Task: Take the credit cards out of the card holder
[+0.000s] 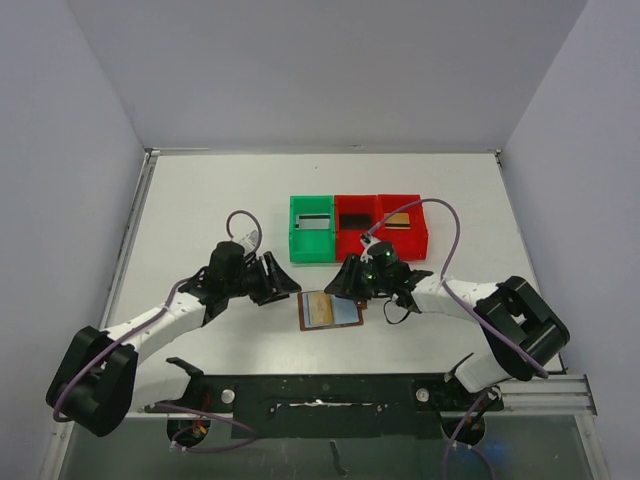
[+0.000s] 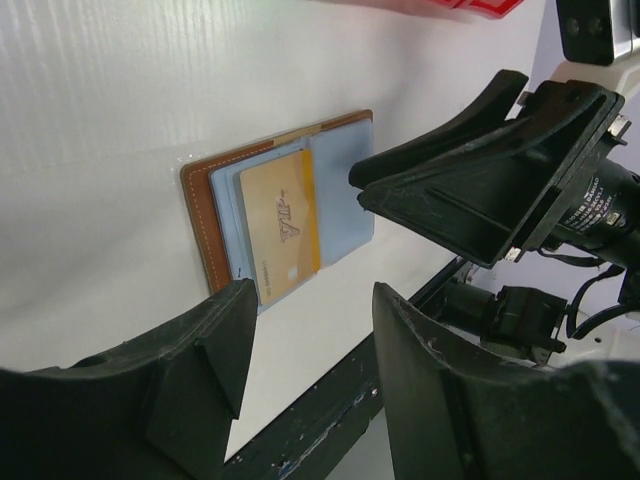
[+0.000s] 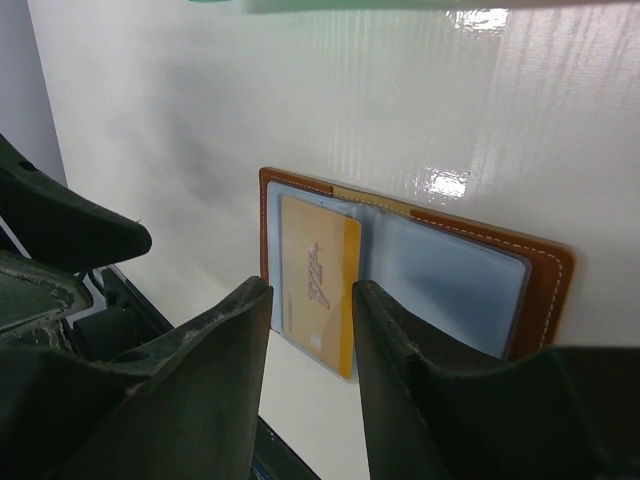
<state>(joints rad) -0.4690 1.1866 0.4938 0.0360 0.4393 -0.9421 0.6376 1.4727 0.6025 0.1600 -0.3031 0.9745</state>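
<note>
The card holder [image 1: 330, 310] is a brown wallet lying open and flat on the white table, pale blue pockets up. It also shows in the left wrist view [image 2: 200, 205] and the right wrist view [image 3: 540, 265]. One gold credit card [image 3: 318, 280] [image 2: 283, 225] sits in a clear pocket on one half. My left gripper [image 1: 285, 285] [image 2: 310, 300] hovers open beside the wallet's left edge, nothing between its fingers. The right gripper [image 1: 345, 283] [image 3: 308, 290] hangs open above the wallet. In the right wrist view the card shows through the gap between its fingers, untouched.
Three small bins stand in a row behind the wallet: a green bin [image 1: 312, 228], a red bin [image 1: 355, 226] and another red bin [image 1: 403, 226], each with something flat inside. The black base rail [image 1: 330, 390] runs along the near edge. Grey walls enclose the table.
</note>
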